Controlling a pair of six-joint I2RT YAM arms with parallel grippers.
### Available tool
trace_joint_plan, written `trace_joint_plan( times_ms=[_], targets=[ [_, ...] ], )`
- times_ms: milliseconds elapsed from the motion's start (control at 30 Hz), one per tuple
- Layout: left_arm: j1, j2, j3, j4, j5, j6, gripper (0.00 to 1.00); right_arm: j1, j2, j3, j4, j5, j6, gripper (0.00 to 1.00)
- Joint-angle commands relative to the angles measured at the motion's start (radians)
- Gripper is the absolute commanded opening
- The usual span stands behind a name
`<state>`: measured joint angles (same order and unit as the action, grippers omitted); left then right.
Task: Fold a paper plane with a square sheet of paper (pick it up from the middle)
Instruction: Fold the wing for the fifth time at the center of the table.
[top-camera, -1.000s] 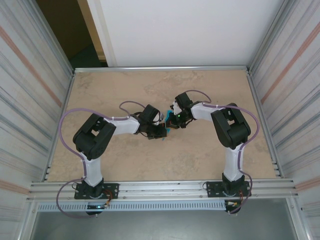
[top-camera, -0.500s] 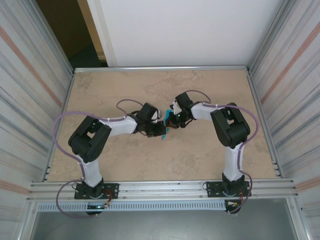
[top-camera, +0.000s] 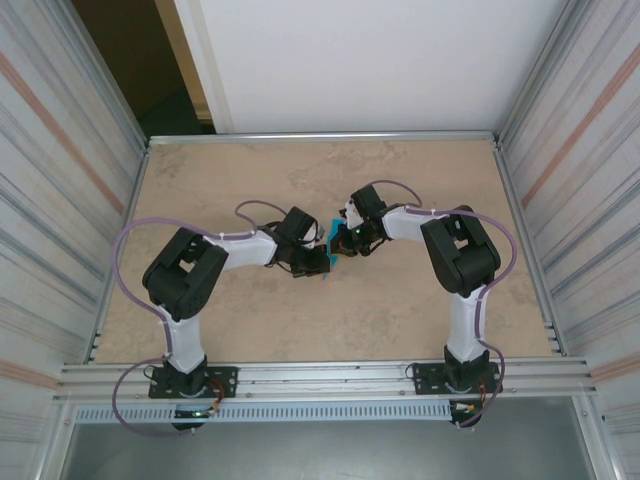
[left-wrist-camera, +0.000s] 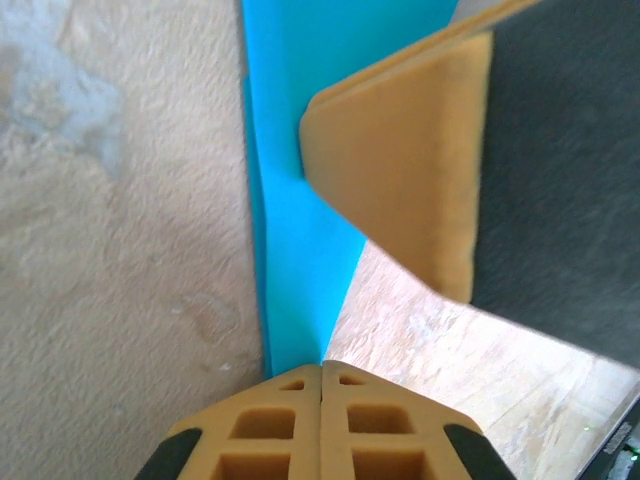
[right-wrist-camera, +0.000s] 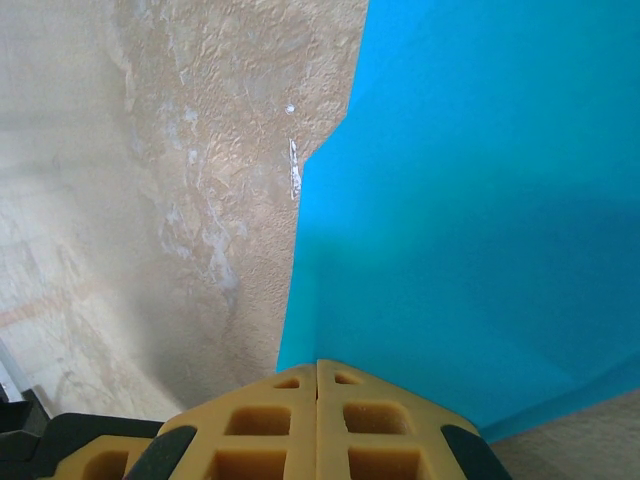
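**A:** What are the pincers doing?

**B:** The left gripper is clenched, its pads pressed flat together, with a corner of the blue paper nipped at the tip. The right gripper is clamped the same way on another edge of the sheet, and one of its pads lies flat against the paper.

**A:** Where does that put the paper?

**B:** It's between the two grippers, over the middle of the table. I can't tell whether its lower edge touches the table.

**A:** How will it handle?

**B:** I'd judge it featherlight and limp. It should crease easily, and it could tear if the arms pull apart. It may also slip between foam pads. The best hold is probably close to a fold, where doubled layers stiffen it.
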<state>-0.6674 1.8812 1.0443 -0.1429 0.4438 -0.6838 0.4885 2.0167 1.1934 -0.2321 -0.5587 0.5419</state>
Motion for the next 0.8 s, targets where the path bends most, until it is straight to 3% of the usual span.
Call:
trace_joint_plan(
  times_ms=[0, 767],
  targets=[
    [-0.011, -0.004, 0.000, -0.091, -0.023, 0.041, 0.05, -0.005, 0.095, -0.030, -0.095, 0.159, 0.006, 0.00],
    [-0.052, -0.045, -0.025, -0.226, -0.084, 0.062, 0.04, -0.006, 0.126, -0.006, -0.134, 0.200, 0.018, 0.00]
  ],
)
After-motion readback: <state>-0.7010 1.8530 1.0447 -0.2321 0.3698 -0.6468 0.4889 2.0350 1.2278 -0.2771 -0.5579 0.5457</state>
